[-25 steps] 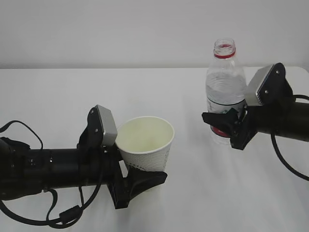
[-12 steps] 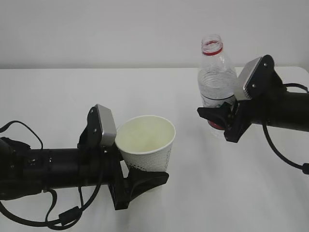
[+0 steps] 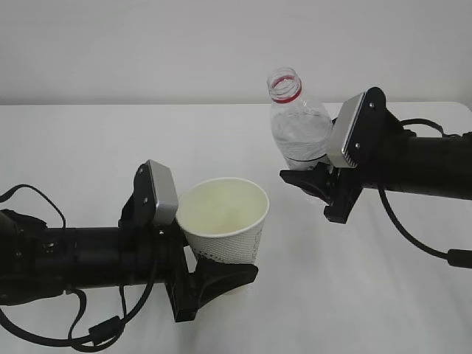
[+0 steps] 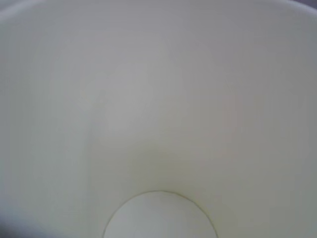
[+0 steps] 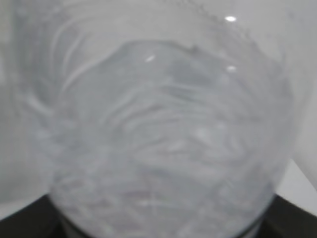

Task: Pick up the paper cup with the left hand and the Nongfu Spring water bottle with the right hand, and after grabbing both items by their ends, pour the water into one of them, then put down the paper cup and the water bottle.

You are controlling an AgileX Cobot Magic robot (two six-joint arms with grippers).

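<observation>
Exterior view: left hand point(image 3: 193, 259) clamps the paper cup point(image 3: 223, 220) low; right hand point(image 3: 317, 184) grips the Nongfu Spring water bottle point(image 3: 297, 127), tilted leftward, above the table point(image 3: 88, 140).

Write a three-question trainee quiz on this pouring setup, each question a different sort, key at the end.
1. True or false: the paper cup already holds water.
2. Which way does the water bottle lean in the exterior view? A) upright B) its mouth towards the cup C) its mouth away from the cup
3. Fill in: the left claw grips the cup near its ____, and the right claw grips the bottle.

Key:
1. False; the left wrist view shows a dry cream inside.
2. B
3. base
</observation>
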